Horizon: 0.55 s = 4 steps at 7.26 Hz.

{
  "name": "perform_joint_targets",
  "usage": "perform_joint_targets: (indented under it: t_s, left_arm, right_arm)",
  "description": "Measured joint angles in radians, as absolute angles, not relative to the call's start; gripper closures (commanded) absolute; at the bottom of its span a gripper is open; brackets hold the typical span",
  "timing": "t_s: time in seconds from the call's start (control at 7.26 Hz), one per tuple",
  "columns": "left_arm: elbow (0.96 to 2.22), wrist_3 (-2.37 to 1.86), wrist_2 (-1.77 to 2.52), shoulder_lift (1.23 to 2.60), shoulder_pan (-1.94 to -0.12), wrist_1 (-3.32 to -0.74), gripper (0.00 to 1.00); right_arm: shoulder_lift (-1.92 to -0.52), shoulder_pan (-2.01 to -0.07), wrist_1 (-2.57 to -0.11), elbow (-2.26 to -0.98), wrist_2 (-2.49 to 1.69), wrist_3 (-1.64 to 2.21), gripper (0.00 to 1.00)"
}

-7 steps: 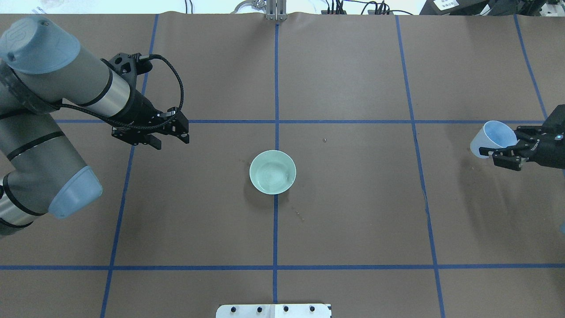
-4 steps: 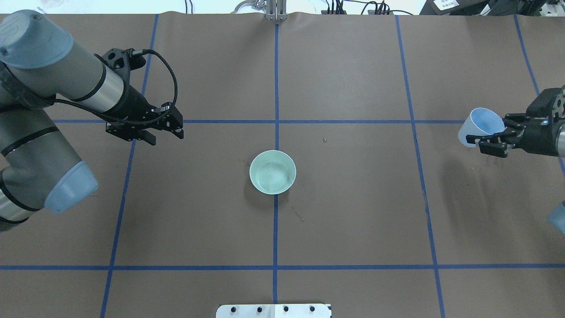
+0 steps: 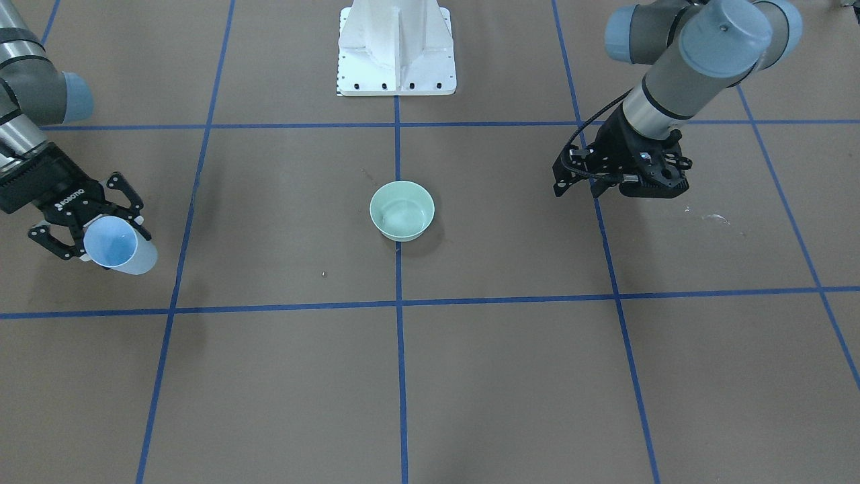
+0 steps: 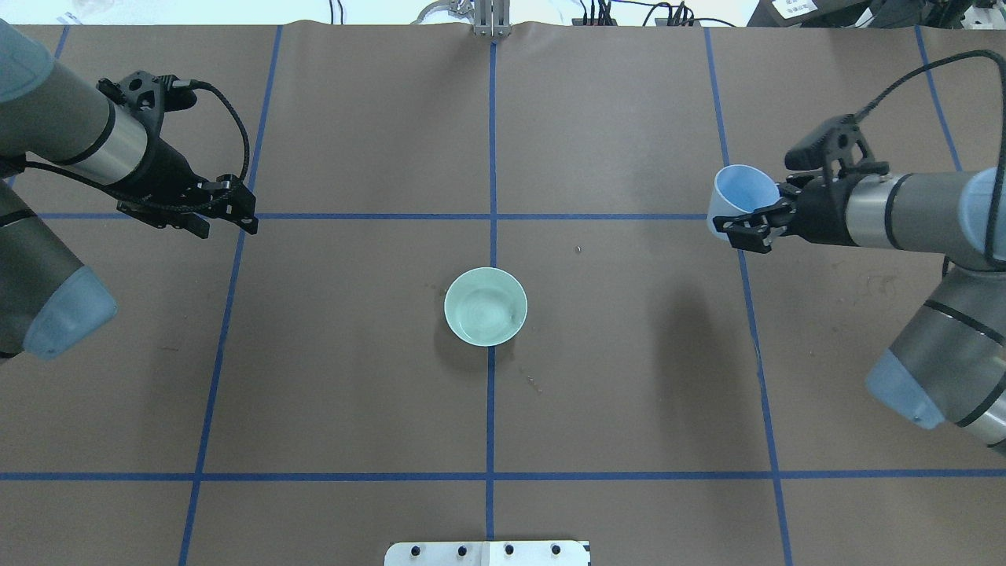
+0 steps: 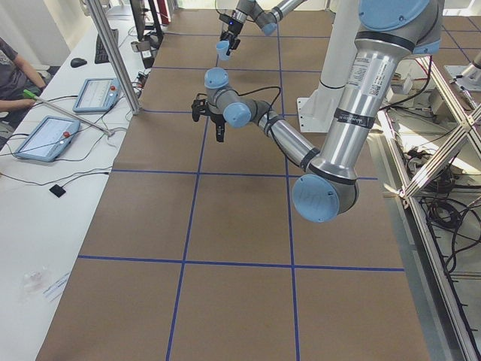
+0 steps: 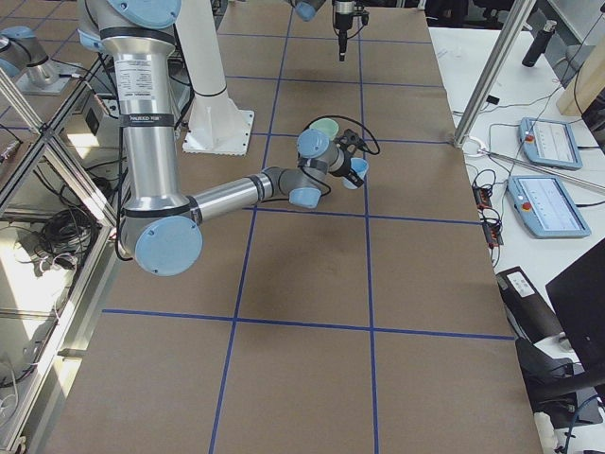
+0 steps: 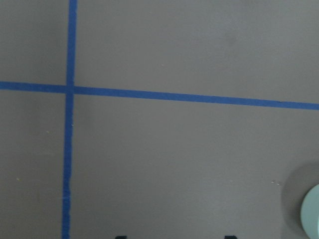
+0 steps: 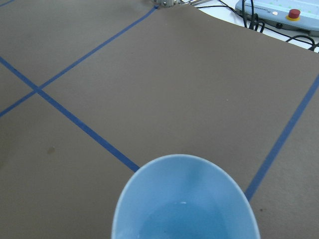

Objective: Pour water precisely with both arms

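While the brown table [image 4: 629, 393] and the green bowl [image 4: 486, 306] at its middle stay as they were, both arms have shifted within the last second. The right arm [image 4: 904, 212] has swung in from the table's edge toward the centre. The left arm [image 4: 78, 141] has pulled back toward its own side, away from the bowl. This looks like the carrying stage of the pour, with the cup being brought over while the other arm clears the way. The cup is still well apart from the bowl, so pouring has not begun.

The left claw [image 4: 228, 222] hangs spread and empty above a crossing of blue tape lines [image 4: 354, 216]. The right claw [image 4: 747, 228] is clenched around the pale blue cup [image 4: 735, 200], which it holds clear of the table and tipped a little.

The water [image 8: 182, 221] sits low inside that cup. From the right wrist camera it shows as a shallow, darker blue pool against the cup's wall, with one tiny white glint on its surface. None of it reaches the rim. Pale swirls on the bowl's floor could be water too, but that cannot be told.
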State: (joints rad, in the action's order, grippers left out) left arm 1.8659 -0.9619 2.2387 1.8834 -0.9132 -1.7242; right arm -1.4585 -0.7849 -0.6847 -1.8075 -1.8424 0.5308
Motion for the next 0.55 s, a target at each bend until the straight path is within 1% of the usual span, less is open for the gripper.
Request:
perform_joint_targets:
  t_s: [0.28,0.55]
  left_arm:
    - [1.838,-0.899,2.238,1.874,-0.937,-1.723,0.28]
    - [1.816,-0.836,2.238,1.859,-0.965,-1.723,0.28]
  right_arm:
    - [-1.344,-0.658,-1.000,-1.927,-1.716,0.531,0.92]
    - [-1.229,-0.511,-1.280,-1.986,-1.588,0.531,0.92]
